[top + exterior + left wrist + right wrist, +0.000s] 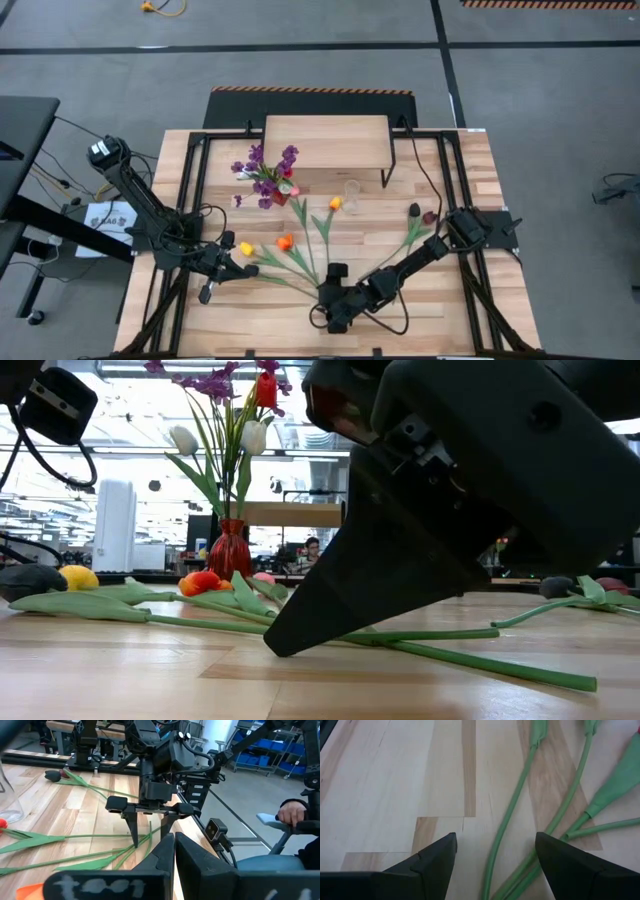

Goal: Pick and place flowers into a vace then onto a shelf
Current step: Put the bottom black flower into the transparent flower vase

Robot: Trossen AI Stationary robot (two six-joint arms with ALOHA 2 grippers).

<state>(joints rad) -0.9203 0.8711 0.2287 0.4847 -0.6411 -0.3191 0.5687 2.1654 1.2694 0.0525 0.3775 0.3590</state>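
Low, R hand (495, 855) astride stems (512, 815)

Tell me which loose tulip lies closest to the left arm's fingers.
The black tulip, lying nearest the left gripper; the orange tulip and others lie farther right.

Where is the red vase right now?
In the high view, the vase stands on the table, left of centre, just in front of the shelf's left end.
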